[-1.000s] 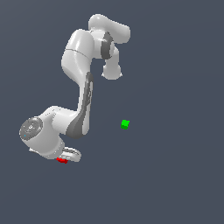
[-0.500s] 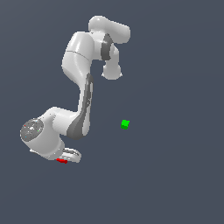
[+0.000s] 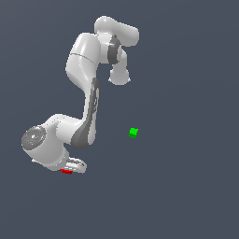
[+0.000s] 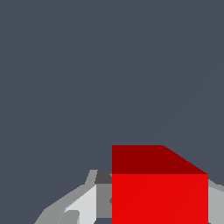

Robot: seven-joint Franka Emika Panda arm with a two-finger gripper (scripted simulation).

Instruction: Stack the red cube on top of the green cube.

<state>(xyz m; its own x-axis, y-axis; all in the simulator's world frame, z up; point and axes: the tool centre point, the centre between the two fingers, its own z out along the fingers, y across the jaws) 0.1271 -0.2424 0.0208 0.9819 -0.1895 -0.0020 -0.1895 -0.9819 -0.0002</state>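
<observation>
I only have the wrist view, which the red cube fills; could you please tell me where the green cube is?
Observer: The green cube sits toward the exterior view's right, well apart from the red cube at that view's lower left.
Operator: Thank you. Is anything on it or touching it?
Observer: No, it stands alone with its top bare.
Operator: And how is the arm placed?
Observer: The arm folds down to the red cube, and no part of it is over the green cube.
</observation>
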